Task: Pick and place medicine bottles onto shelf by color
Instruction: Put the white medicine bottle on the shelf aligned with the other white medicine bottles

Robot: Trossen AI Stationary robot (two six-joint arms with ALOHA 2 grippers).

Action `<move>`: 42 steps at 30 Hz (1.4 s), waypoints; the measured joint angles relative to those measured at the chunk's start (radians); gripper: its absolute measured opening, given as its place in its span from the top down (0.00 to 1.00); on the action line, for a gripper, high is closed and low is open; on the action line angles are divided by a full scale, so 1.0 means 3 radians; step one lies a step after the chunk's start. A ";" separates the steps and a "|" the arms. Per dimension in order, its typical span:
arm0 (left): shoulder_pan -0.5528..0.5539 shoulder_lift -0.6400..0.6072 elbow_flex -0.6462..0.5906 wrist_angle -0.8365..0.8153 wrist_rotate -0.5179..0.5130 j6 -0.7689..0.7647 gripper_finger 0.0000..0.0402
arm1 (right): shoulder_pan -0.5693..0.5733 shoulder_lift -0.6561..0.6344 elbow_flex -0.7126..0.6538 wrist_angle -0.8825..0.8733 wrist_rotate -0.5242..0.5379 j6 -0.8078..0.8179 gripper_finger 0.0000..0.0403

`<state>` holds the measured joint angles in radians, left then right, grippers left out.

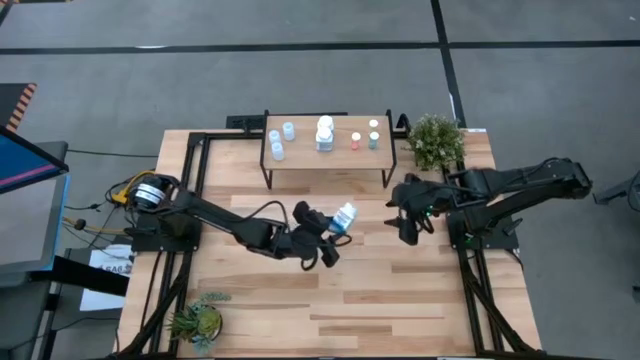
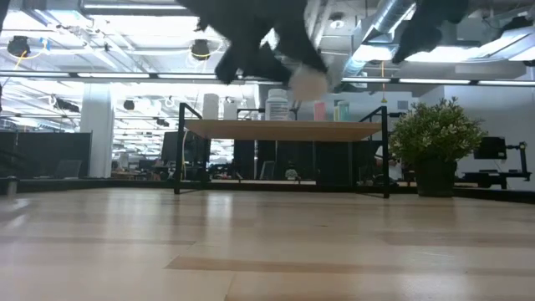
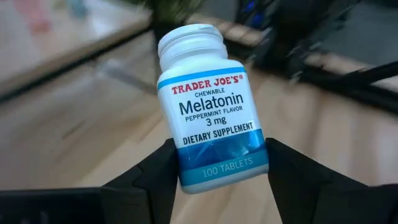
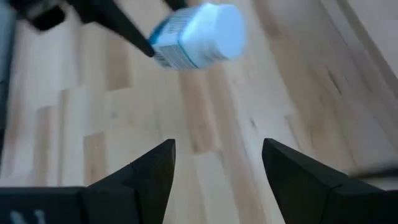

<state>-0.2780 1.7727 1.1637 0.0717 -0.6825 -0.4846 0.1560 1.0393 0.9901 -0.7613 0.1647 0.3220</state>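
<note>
Fingers (image 3: pixel 158 180) of the left gripper (image 1: pixel 335 228) pinch the melatonin bottle (image 3: pixel 211 109) low on its label, above the bench (image 1: pixel 400 300) before the shelf (image 1: pixel 330 152). Probably light, slick plastic; mid-body hold seems safer. Right gripper (image 4: pixel 217 165) hangs spread, empty.

Both arms are dark, jointed links. The left tool (image 3: pixel 214 180) and right tool (image 4: pixel 217 171) each end in two wedge-shaped black fingers. A white-ringed cylinder, possibly a motor housing, sits at the left arm's base (image 1: pixel 150 192).
</note>
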 joint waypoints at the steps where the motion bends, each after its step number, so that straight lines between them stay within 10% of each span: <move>1: -0.0022 -0.0033 0.0000 0.0088 0.0021 0.0080 0.53 | 0.0022 0.0000 0.0000 0.0070 -0.0050 -0.0137 0.34; 42: -0.0342 -0.0352 0.0018 0.0771 0.0478 0.0831 0.53 | -0.0086 0.0217 -0.0001 0.1621 -0.1208 -0.0639 0.34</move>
<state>-0.3805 1.6672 1.1690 0.3029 -0.5392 -0.2353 0.1301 1.1044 0.9897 -0.2750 -0.1978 0.1304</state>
